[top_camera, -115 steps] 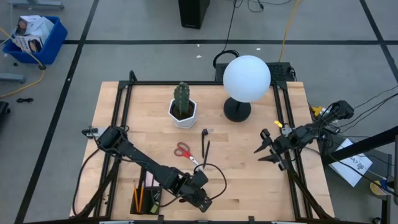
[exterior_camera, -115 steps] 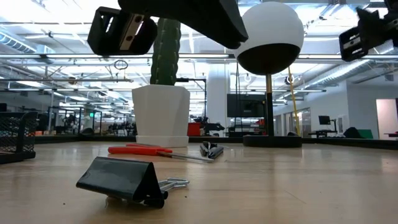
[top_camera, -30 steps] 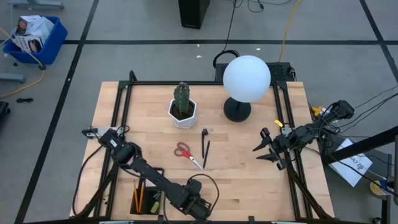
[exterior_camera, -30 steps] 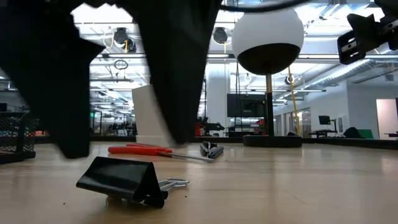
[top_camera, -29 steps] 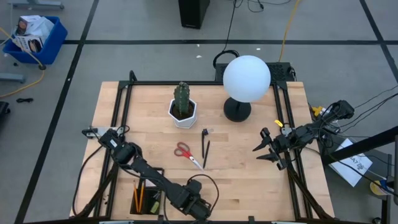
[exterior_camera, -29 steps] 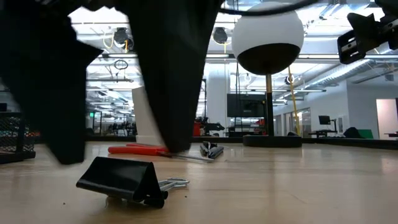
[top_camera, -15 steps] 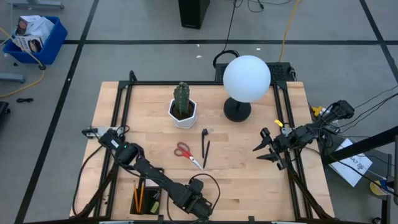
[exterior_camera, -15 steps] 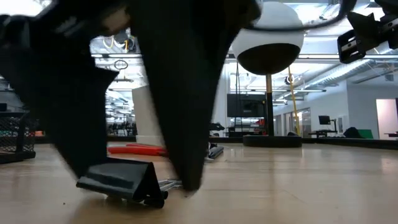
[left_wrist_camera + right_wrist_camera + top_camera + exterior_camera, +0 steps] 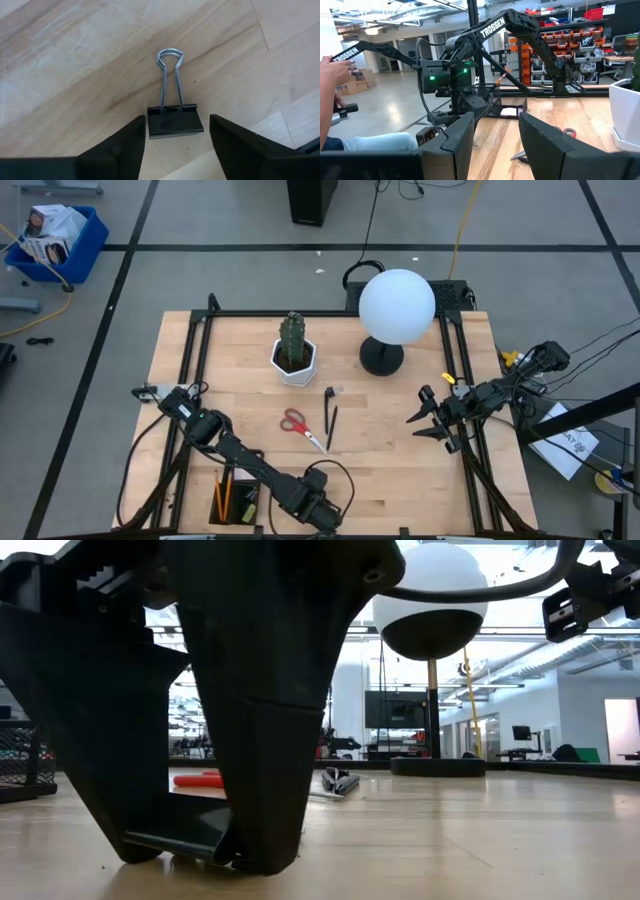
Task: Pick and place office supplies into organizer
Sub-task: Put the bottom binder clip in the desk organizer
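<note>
Low view, left gripper (image 9: 190, 855): down at the near table edge, fingers apart around the binder clip (image 9: 175, 120).
Organizer (image 9: 232, 498): just left of it.
Right gripper (image 9: 425, 418): waits far right, fingers apart.
Advice: close squarely on the clip's black body, not on the wire handles.

left arm: stretched along the table's near edge
left gripper (image 9: 176, 131): lowered, fingers parted
right gripper (image 9: 425, 420): raised, fingers apart
</note>
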Robot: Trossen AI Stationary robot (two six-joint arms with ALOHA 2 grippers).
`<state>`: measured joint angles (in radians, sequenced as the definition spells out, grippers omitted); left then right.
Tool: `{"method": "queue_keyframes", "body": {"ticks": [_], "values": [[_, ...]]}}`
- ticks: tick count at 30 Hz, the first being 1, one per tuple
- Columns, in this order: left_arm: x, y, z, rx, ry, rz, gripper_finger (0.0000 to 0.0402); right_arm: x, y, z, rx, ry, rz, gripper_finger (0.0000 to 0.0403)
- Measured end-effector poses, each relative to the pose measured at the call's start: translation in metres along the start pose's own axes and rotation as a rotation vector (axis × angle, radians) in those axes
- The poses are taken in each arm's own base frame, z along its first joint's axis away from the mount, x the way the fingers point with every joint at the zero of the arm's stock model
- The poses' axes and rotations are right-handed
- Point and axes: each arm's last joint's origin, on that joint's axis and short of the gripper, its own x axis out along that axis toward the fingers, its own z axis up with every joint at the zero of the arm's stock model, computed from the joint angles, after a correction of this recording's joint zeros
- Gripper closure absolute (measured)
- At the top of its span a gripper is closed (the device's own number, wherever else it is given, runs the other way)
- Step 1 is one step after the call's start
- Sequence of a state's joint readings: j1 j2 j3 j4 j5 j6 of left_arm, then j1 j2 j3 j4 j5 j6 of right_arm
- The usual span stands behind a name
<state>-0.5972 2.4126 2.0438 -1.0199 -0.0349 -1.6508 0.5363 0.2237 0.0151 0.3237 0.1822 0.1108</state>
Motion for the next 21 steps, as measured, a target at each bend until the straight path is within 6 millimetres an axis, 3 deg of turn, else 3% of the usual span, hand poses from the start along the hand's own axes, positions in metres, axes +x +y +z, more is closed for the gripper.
{"method": "queue_keyframes", "body": {"ticks": [14, 21], "values": [[0.0001, -0.0004, 0.0002, 0.011, -0.036, -0.007, 0.0243, 0.0, 0.0, 0.0, 0.0, 0.0, 0.0, 0.025], [0.0003, -0.0004, 0.0007, 0.054, -0.044, -0.006, 0.0238, 0.0, 0.0, 0.0, 0.0, 0.0, 0.0, 0.025]]}}
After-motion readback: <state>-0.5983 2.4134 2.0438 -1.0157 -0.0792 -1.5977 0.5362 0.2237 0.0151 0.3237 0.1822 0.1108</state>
